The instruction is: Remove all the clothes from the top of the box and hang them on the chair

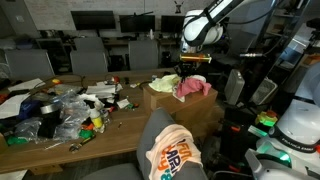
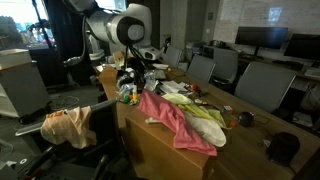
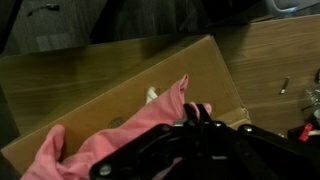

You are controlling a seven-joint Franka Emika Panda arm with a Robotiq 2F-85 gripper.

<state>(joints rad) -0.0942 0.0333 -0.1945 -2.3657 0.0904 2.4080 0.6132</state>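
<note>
The black gripper is squeezed shut and pinches the soft pink cloth. The cloth trails down from it across the big brown cardboard box and over its edge. A peach printed cloth lies on the grey padded chair.

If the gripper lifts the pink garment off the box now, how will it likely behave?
Probably floppy: the pink garment hangs over the box in soft folds. Likely light, as it bunches thinly at the gripper. It may drag the pale yellow garment lying beside it.
</note>
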